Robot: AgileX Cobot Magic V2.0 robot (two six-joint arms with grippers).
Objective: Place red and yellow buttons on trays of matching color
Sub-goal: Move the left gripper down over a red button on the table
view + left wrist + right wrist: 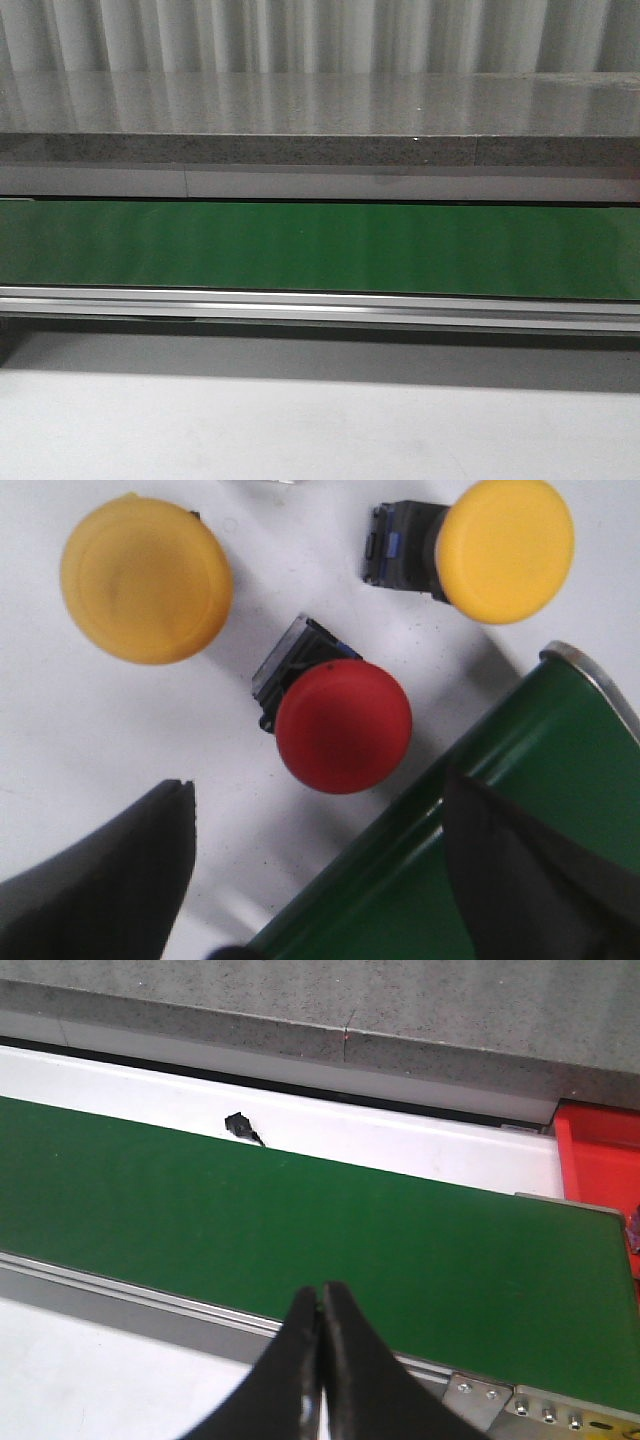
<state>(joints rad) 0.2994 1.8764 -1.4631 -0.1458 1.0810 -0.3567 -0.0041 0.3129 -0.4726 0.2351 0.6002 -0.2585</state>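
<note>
Front view: I am looking across a pale table [320, 430] at a green belt [320, 250] running the full width, a metal rail [320, 305] along its near edge and a grey stone ledge [320, 120] behind it; neither of my grippers nor any button is showing here. Left wrist view: my left gripper [320, 870] is hanging spread wide with nothing between its fingers, one dark finger [100, 880] over the white surface [80, 740] and the other over the green belt's edge [420, 860]. A red button [343, 726] is lying on the white surface between the two fingers' lines and just beyond them, its cap near the belt edge and its dark base [295, 665] pointing away. One yellow button [146, 580] is sitting farther out, cap facing the camera, well apart from the red one; a second yellow button [505, 550] is lying on its side with its dark base [400, 545] showing. Right wrist view: my right gripper [320, 1305] is pressed fully closed, fingertips touching, gripping nothing, and hovering over the belt's near rail. The green belt [300, 1220] is filling the middle; a small black object [238, 1125] is lying on the white strip [400, 1140] behind it, and a corner of a red tray [600, 1160] is showing past the belt's end.
</note>
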